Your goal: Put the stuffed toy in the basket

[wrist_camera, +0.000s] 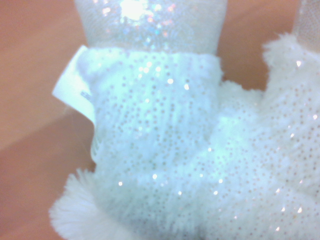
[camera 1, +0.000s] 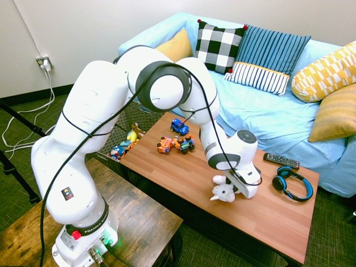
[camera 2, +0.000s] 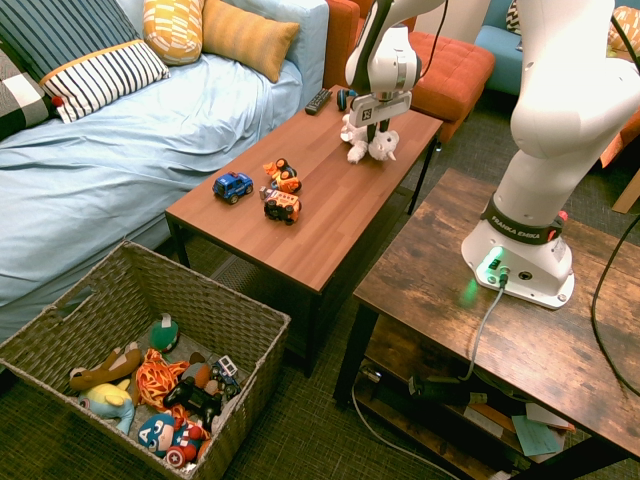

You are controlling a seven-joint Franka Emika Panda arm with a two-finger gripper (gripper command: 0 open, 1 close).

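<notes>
Claw (camera 2: 370, 135) grasps the toy (camera 2: 366, 144) resting beneath it; lift clear of the bench (camera 2: 320, 200), then carry steadily to the basket (camera 2: 235, 318)

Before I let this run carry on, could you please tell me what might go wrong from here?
1. The gripper holds only soft fluff of the stuffed toy, so it may slip out.
2. The toy cars sit on the table towards the basket; a low carry could hit them.

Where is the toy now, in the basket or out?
Out: the toy rests under the gripper on the table, far from the basket.
</notes>
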